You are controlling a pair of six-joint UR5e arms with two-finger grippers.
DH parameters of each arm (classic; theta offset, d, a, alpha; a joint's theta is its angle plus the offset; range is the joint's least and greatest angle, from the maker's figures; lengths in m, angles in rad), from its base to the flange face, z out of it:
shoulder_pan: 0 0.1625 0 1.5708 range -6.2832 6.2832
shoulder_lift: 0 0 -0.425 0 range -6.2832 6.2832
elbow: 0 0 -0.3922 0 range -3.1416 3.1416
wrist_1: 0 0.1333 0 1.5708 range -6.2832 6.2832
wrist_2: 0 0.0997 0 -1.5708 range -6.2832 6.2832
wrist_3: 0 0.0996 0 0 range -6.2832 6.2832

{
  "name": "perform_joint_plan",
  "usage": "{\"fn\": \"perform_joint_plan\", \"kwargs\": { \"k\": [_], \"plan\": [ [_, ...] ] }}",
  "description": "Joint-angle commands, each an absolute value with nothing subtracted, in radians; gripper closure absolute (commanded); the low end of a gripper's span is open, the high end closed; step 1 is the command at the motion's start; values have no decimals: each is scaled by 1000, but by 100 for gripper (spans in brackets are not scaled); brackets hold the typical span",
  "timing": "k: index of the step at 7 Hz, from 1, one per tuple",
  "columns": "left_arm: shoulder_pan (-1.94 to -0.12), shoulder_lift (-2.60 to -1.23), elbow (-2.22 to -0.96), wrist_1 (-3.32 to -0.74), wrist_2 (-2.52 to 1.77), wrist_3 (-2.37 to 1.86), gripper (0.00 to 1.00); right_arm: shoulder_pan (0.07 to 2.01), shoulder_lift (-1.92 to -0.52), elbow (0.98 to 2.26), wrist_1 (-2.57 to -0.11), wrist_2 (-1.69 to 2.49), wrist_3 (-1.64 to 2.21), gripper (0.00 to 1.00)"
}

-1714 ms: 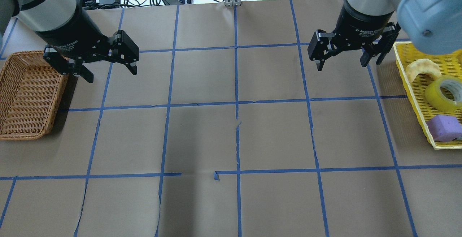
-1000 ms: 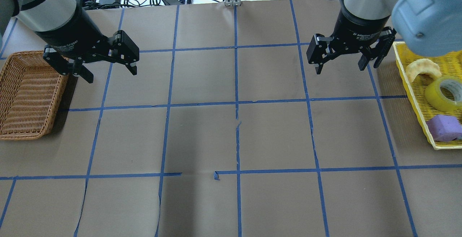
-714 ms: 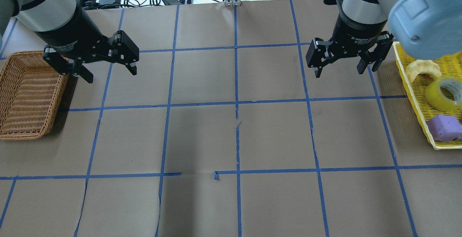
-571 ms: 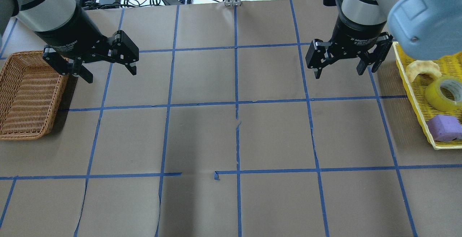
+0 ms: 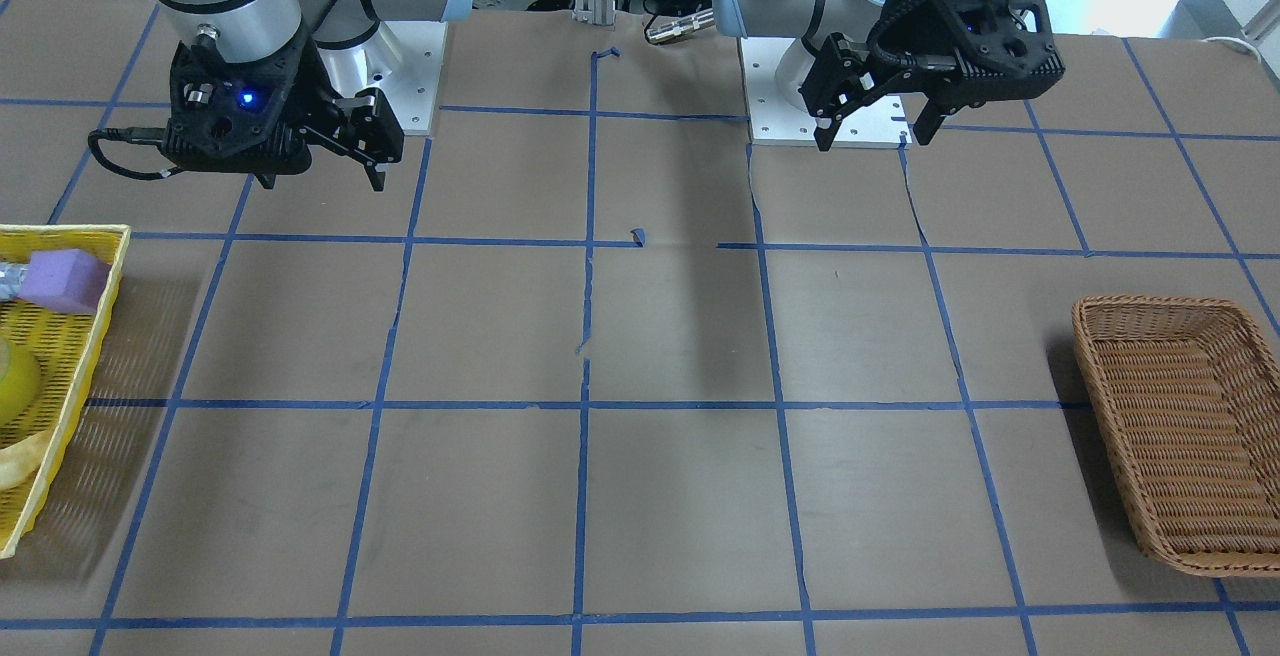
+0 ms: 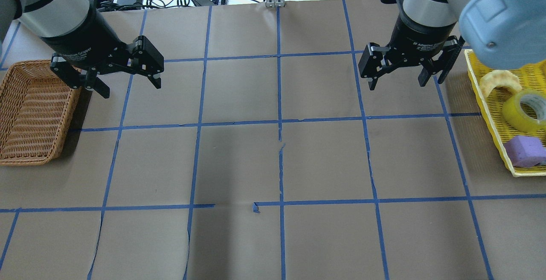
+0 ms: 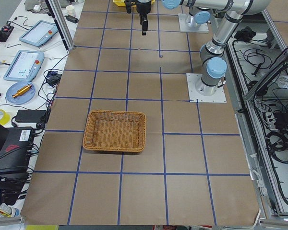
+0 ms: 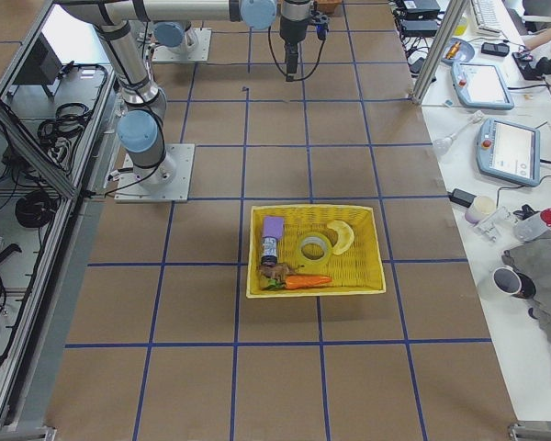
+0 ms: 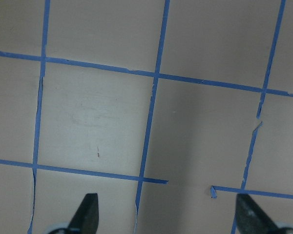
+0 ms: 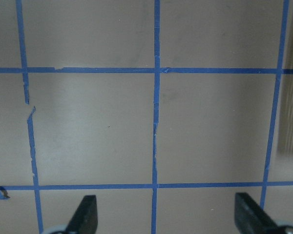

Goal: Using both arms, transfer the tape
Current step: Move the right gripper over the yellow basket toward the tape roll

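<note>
The tape [image 6: 522,111] is a yellow roll lying in the yellow tray [image 6: 491,118] at the table's right edge. It also shows in the exterior right view [image 8: 314,248]. My right gripper [image 6: 396,84] is open and empty, hovering above the table to the left of the tray, well apart from the tape. My left gripper [image 6: 132,88] is open and empty, hovering beside the wicker basket [image 6: 30,109]. Both wrist views show only open fingers [image 9: 88,214] [image 10: 88,214] over bare brown paper.
The tray also holds a purple foam block [image 6: 524,150], a pale bread-like ring [image 6: 499,81] and a carrot [image 8: 303,281]. My right arm's blue elbow cap [image 6: 503,24] hides the tray's far corner. Blue tape lines grid the brown paper. Cables and devices lie beyond the far edge.
My right gripper has drifted slightly left and away from the tray, turning a little. The left arm, tape and basket have not moved.
</note>
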State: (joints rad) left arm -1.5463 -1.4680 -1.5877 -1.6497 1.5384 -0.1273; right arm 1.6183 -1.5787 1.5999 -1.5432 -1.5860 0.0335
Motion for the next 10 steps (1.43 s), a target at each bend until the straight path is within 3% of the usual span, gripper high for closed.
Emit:
{"fn": "perform_joint_plan", "kwargs": {
  "k": [1,5,7,10],
  "plan": [
    [-1546,-1468,-1588,-1651,1540,-127,0,1618,-1586,1595,-1543,-1480,35,0],
    [-1546,-1468,-1588,-1651,1540,-126,0,1556,-1536,1606,-1589,-1520,37,0],
    [-1546,-1468,-1588,-1651,1540,-126,0,1304,-1456,1609,-1783,-1514,-61,0],
    [-1546,-1468,-1588,-1651,1540,-126,0,1099,-1266,1621,-1965,-1578,-282,0]
  ]
}}
